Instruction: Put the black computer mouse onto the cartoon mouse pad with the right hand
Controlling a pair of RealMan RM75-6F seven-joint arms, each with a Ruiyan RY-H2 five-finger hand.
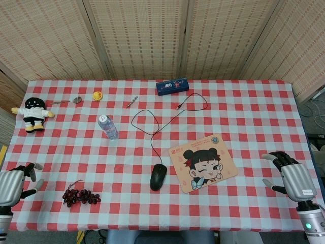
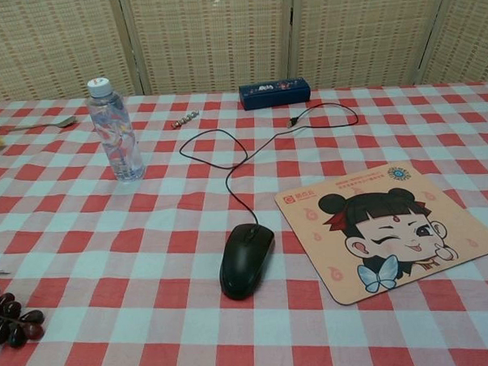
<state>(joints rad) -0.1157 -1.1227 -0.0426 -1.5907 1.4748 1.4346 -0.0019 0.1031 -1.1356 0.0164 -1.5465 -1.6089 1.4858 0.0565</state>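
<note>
The black computer mouse (image 1: 158, 177) (image 2: 246, 260) lies on the checked cloth just left of the cartoon mouse pad (image 1: 203, 162) (image 2: 388, 229), with its cable looping away toward the back. The pad is peach with a winking cartoon face and nothing lies on it. My right hand (image 1: 288, 175) hovers near the table's right front edge, well right of the pad, fingers apart and holding nothing. My left hand (image 1: 15, 184) hovers at the left front edge, fingers spread and empty. Neither hand shows in the chest view.
A water bottle (image 1: 108, 127) (image 2: 116, 140) stands left of the cable. Dark grapes (image 1: 80, 196) (image 2: 11, 319) lie front left. A plush doll (image 1: 33, 113), spoon (image 1: 67, 101), yellow toy (image 1: 97, 95), small chain (image 1: 132, 103) and blue box (image 1: 172, 87) (image 2: 274, 93) sit toward the back.
</note>
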